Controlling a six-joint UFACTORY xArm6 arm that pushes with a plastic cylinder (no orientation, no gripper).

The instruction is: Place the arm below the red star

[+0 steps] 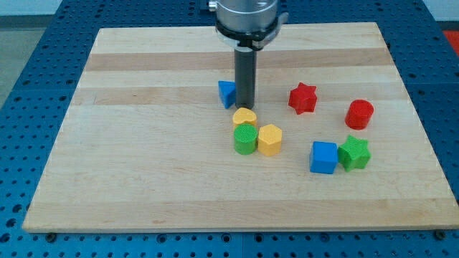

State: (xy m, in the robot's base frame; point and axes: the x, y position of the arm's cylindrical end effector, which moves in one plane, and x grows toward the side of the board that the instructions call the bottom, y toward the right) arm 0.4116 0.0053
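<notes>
A single camera looks from the front and above, tilted down at the wooden board, which fills most of the frame at middling range. The blue perforated table shows around its edges. The arm's mount is cut off at the view's top.

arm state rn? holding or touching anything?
No gripper, so nothing held: my tip sits on the board, just right of the blue block, above the yellow heart, left of the red star.
</notes>
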